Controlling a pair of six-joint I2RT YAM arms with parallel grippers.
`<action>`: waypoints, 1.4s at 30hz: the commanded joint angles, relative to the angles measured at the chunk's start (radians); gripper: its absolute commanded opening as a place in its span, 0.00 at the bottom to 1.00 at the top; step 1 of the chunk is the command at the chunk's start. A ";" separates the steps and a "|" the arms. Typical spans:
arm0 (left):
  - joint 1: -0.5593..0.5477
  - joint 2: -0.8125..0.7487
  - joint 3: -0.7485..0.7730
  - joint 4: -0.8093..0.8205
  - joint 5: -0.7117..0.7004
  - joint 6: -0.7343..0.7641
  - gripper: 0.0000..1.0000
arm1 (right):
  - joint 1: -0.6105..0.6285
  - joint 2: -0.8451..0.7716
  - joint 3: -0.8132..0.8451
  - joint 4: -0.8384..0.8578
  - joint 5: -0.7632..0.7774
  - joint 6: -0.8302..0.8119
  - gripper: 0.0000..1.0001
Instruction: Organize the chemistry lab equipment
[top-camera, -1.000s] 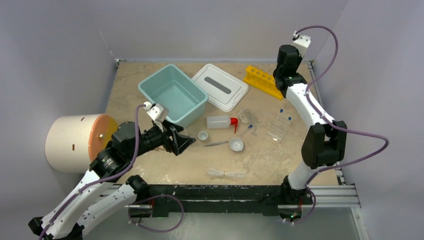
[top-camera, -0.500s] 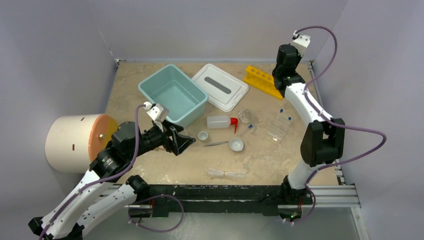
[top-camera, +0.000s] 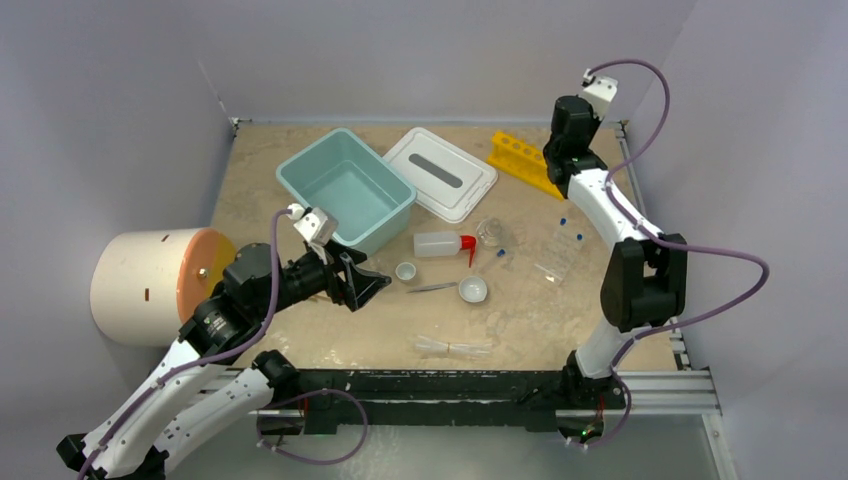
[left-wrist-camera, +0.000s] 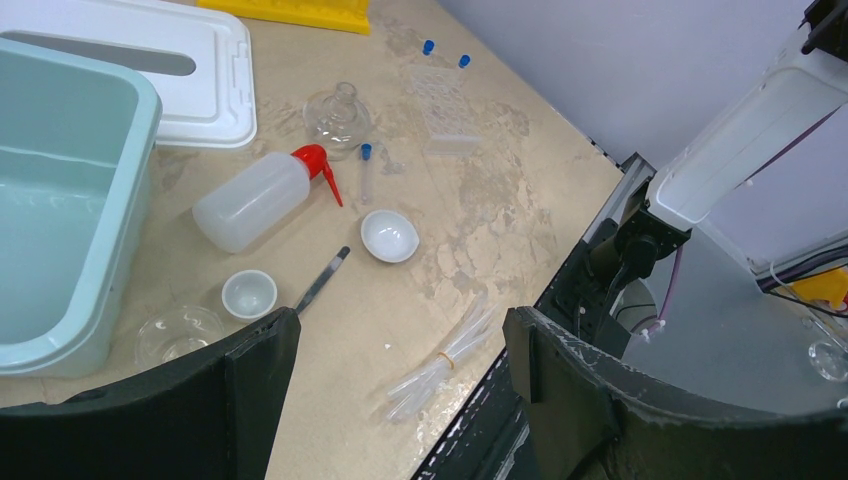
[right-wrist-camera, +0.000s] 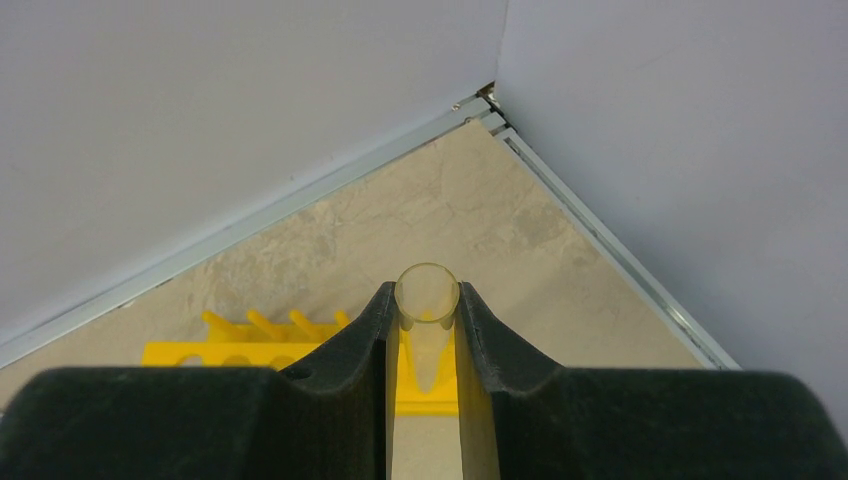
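My right gripper (top-camera: 553, 158) is shut on a clear test tube (right-wrist-camera: 427, 292) and holds it upright above the yellow tube rack (top-camera: 523, 162), which also shows in the right wrist view (right-wrist-camera: 240, 352). My left gripper (top-camera: 372, 283) is open and empty, hovering left of the loose items. In the left wrist view, beyond the gripper (left-wrist-camera: 400, 325), lie a squeeze bottle with a red nozzle (left-wrist-camera: 255, 200), two small white bowls (left-wrist-camera: 249, 293) (left-wrist-camera: 389, 236), metal tweezers (left-wrist-camera: 322, 279), a banded bundle of clear tubes (left-wrist-camera: 445, 358), a glass flask (left-wrist-camera: 337, 112) and blue caps (left-wrist-camera: 428, 46).
A teal tub (top-camera: 345, 190) and its white lid (top-camera: 440, 172) sit at the back. A cream cylinder with an orange face (top-camera: 150, 285) lies at the left. A clear well plate (top-camera: 558, 255) lies at the right. A glass dish (left-wrist-camera: 180, 333) sits beside the tub.
My right gripper has moved slightly down with the tube in it. The left arm has not moved.
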 joint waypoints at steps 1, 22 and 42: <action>-0.002 -0.005 0.002 0.037 0.007 0.017 0.76 | -0.004 -0.012 -0.010 0.061 0.040 0.007 0.00; -0.001 -0.009 0.002 0.037 0.008 0.019 0.76 | -0.007 0.047 -0.054 0.104 0.030 0.032 0.00; -0.001 -0.007 0.004 0.036 0.013 0.025 0.76 | -0.004 0.078 -0.145 0.189 0.073 0.049 0.08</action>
